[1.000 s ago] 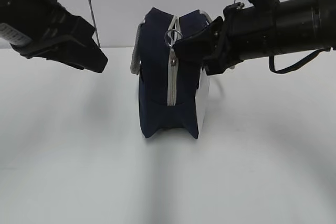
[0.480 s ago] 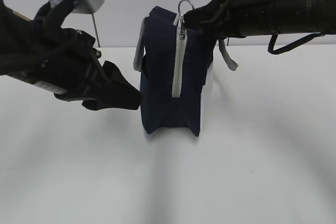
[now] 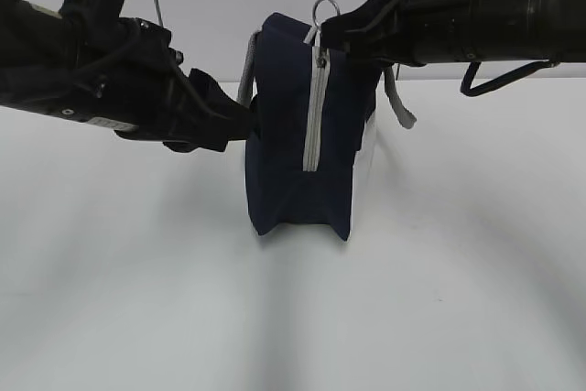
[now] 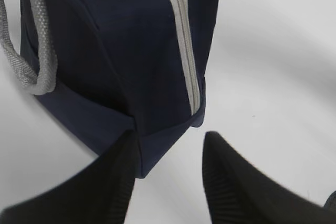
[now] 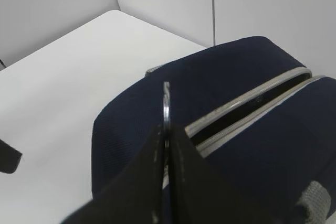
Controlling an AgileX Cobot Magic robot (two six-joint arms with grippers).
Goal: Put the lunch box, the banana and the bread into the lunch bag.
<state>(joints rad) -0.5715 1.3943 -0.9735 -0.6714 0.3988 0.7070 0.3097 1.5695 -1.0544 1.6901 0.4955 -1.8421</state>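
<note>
Ring pull [image 5: 166,103] is pinched flat between the clenched jaws of the right gripper [image 5: 167,145], at the near top corner of the lunch bag [image 3: 298,153]. Behind the ring, the zipper [image 5: 252,106] is seen parted along the top, with a dark slot between its grey tapes; on the end face the zipper is closed. The left gripper [image 4: 168,177] is held with jaws released, set apart at the bag's lower corner, nothing seen gripped between them. The bag stands upright on the white table [image 3: 137,299]. Lunch box, banana and bread are not in view. Step judged: zipping closed, with the left side as brace. Next move is judged to need a steady pull on the ring along the zipper line, bag kept from tipping.
</note>
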